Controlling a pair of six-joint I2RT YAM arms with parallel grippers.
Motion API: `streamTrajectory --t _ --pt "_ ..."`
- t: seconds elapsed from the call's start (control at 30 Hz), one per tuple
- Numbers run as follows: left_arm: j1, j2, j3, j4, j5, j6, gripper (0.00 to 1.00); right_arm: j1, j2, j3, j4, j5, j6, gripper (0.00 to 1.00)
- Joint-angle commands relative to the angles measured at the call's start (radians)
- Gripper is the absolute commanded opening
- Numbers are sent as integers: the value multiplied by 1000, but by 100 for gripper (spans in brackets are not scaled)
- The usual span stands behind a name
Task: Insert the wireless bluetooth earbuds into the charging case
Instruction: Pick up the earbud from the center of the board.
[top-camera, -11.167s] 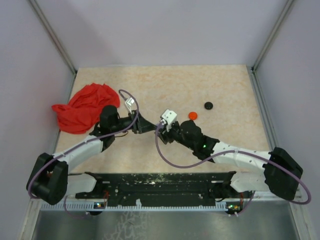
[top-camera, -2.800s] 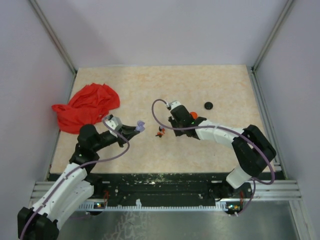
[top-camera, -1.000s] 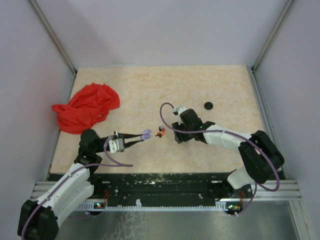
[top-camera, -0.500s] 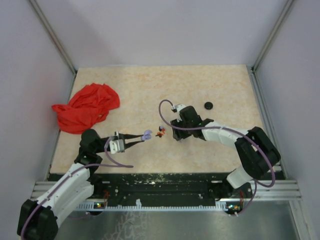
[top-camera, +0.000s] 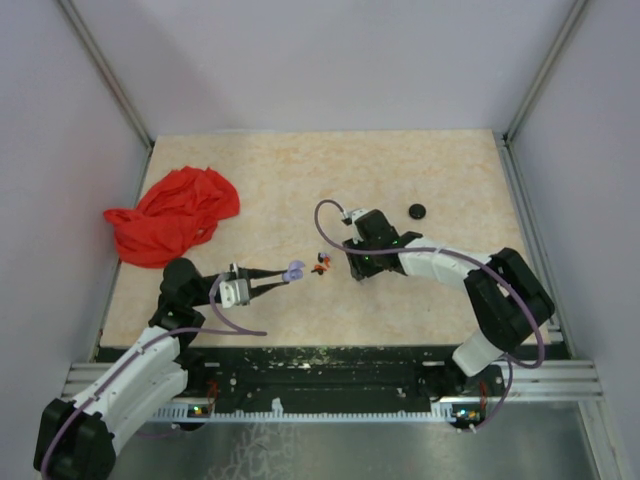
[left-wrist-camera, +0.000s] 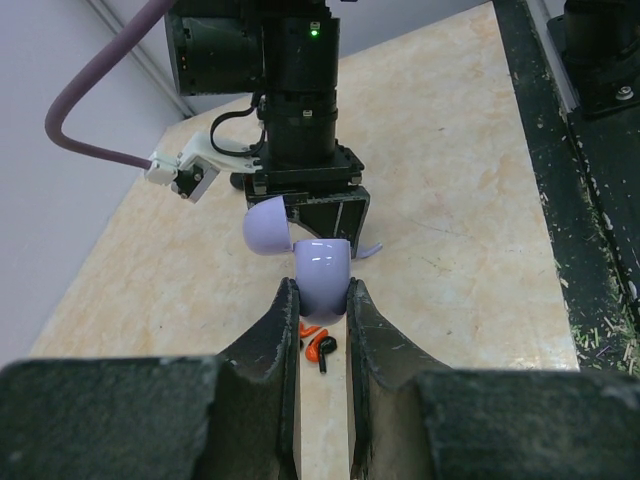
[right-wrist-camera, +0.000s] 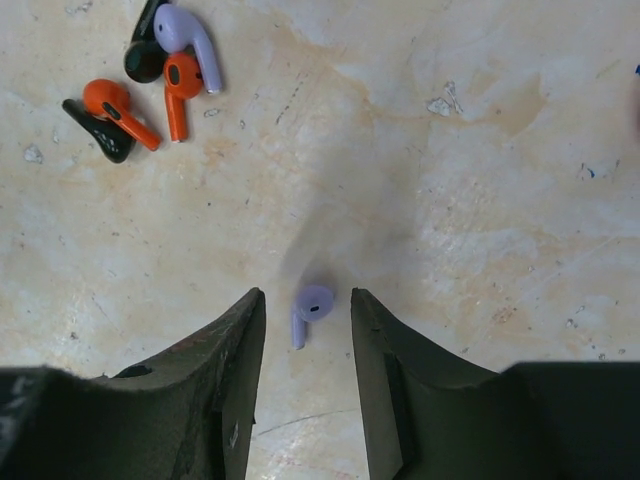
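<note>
Robot lab cell, plain walls (top-camera: 320, 60), metal frame (top-camera: 100, 62)

Both arms wear white shells over their long links, with matte black housings at the joints. On the left arm (top-camera: 150, 365) a lavender cable (top-camera: 235, 325) loops out behind the left pincer (left-wrist-camera: 322, 295). Its fingers (left-wrist-camera: 278, 330) are dark grey, thick at the root and narrowing to blunt tips, with a faintly layered surface. The right arm (top-camera: 440, 265) carries a second lavender cable (top-camera: 322, 215), which ends in a small white plug block (left-wrist-camera: 180, 170) just behind the right pincer (right-wrist-camera: 308, 300). Directly behind that pincer sits a black cylindrical wrist (left-wrist-camera: 300, 110) topped by a boxy black module with a green light (left-wrist-camera: 313, 31) glowing on it. That pincer's fingers (right-wrist-camera: 235, 350) are dark and matte, with smooth, curved inner faces.
</note>
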Motion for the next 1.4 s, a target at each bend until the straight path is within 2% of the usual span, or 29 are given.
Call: streamTrajectory --t 0.0,0.4,0.83,1.1,1.37 --pt "-8 -4 -5 -7 8 18 0 8 31 55 -30 37 17 39" --pt "-14 -4 -3 -13 8 13 0 33 86 79 -68 30 22 35" --pt "-16 -4 -2 -15 13 9 0 66 136 109 -119 102 24 33" --pt "-17 -5 -7 10 19 -13 0 71 118 108 -111 107 26 20" --pt "-18 -2 -22 73 13 -55 0 71 26 103 -76 97 28 17"
